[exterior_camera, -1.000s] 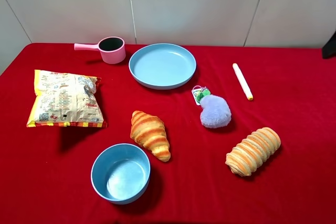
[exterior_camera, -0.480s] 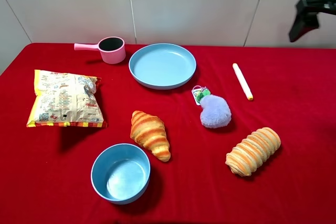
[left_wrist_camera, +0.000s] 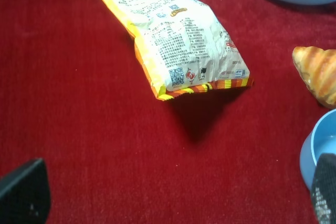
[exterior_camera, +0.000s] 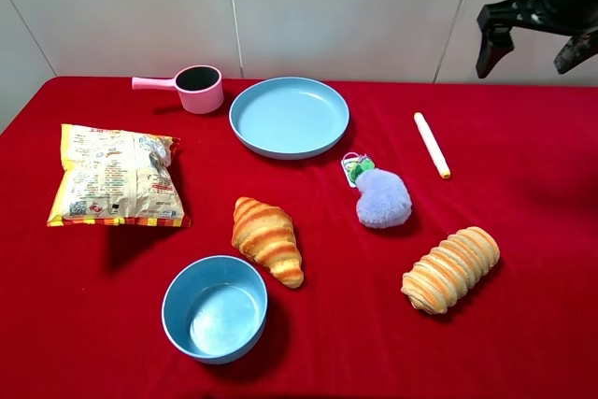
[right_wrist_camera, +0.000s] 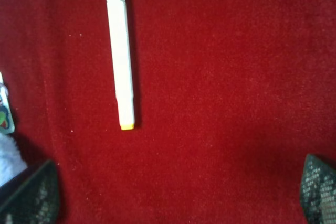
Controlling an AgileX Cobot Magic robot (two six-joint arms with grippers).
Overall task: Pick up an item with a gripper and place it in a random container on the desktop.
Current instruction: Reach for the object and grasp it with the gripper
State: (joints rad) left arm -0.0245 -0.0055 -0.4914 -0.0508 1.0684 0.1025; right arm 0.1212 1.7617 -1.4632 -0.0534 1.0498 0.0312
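right gripper (exterior_camera: 525, 55) is further into the high view than 0.5 s ago: it has shifted left and sits at the top right, above the far edge of the red desktop (exterior_camera: 542, 221). its jaws are spread wide and hold nothing. the pen (exterior_camera: 432, 145) hasn't moved. it lies flat on the cloth to the right of the blue plate (exterior_camera: 290, 119), apart from it, and no finger touches it. left gripper (left_wrist_camera: 173, 198) is also spread and empty, near the snack bag (left_wrist_camera: 173, 40). nothing else on the desktop has shifted.
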